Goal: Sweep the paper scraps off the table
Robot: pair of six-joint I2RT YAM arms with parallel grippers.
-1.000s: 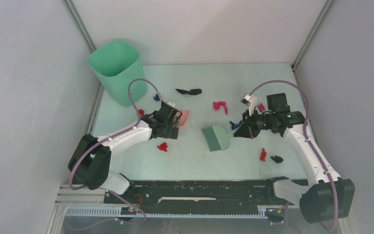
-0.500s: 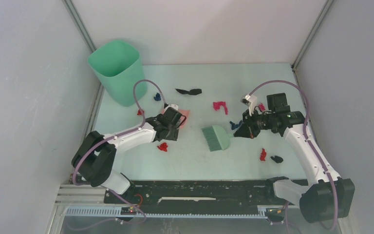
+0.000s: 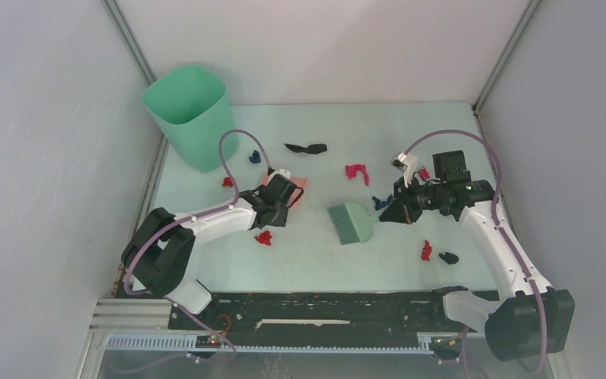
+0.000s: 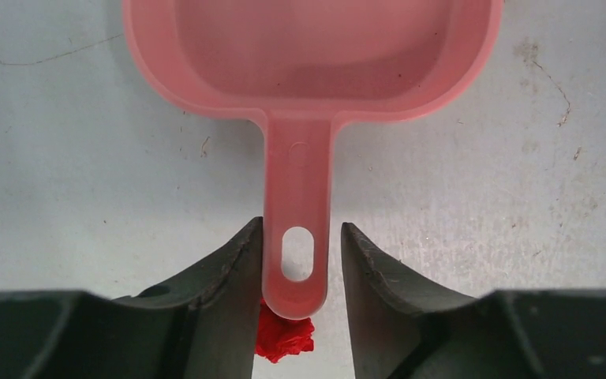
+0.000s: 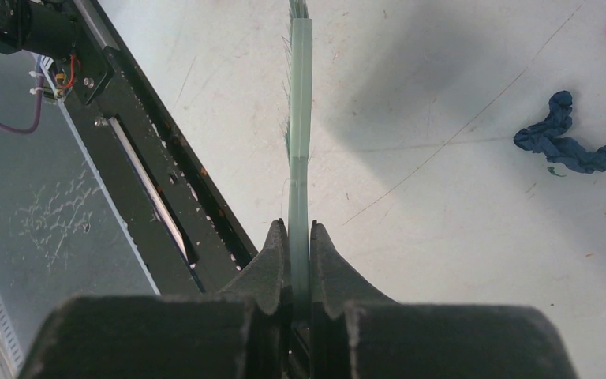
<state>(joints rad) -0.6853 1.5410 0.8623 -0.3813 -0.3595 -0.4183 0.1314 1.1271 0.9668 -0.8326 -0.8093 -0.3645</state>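
The left claw [image 4: 300, 237] stands part-open astride the handle [image 4: 297, 181] of the pink dustpan [image 4: 300, 110]. In the left wrist view its fingers [image 4: 229, 268] flank the hanging hole near the handle's end. The left one is about touching and the right one has a sliver of bench showing beside it, so nothing is gripped yet. The handle's long axis runs straight up the frame, in line with the claw's reach and square to the jaws, with the pan body at the top edge. Closing on that line looks like all the grasp calls for.

A red scrap [image 4: 284, 339] lies at the bottom of that frame, just under the handle's tip (close enough that the fingers may nudge it).

The right claw [image 5: 298, 237] is pinched narrow on the flat handle of the green brush [image 5: 300, 118]. From above, the brush [image 3: 351, 223] is mid-frame, held up above the bench [image 3: 323, 264].

The paper scraps [image 3: 356, 171] lie scattered over the bench, none in the pan. A dark blue scrap [image 3: 379, 202] is just upper right of the brush head, beside the right claw [image 3: 387, 213]. The red scrap [image 3: 264, 237] lies left of the brush, nearer the left arm. Others are dotted toward the top and lower right, and the green bin [image 3: 189, 114] stands at the upper left.
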